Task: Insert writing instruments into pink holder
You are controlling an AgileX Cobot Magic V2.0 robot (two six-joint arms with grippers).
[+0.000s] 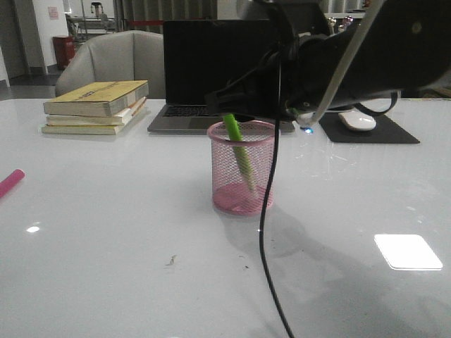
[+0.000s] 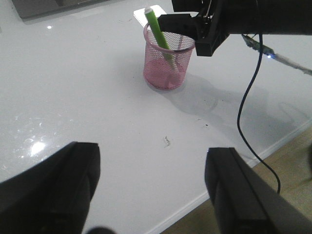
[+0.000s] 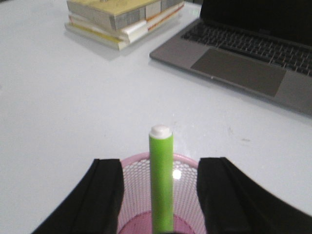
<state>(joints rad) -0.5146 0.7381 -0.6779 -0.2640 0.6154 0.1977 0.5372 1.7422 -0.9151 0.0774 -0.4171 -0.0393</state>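
The pink holder (image 1: 243,190) (image 2: 165,68) (image 3: 135,192) stands upright mid-table. The lime green marker (image 1: 236,144) (image 2: 158,31) (image 3: 161,180) leans inside it, white end sticking up above the rim. My right gripper (image 1: 239,98) (image 2: 190,31) (image 3: 160,163) hovers over the cup, open, with a gap on each side of the marker. The pink-red marker (image 1: 8,183) lies at the table's far left edge. Open and holding nothing, my left gripper (image 2: 153,148) hangs over bare table near the front edge, well short of the cup.
A stack of books (image 1: 95,105) (image 3: 122,17) and an open laptop (image 1: 211,77) (image 3: 243,58) sit behind the cup. A mouse (image 1: 359,121) rests on a black pad at the right. A black cable (image 1: 266,232) (image 2: 248,97) hangs in front of the cup.
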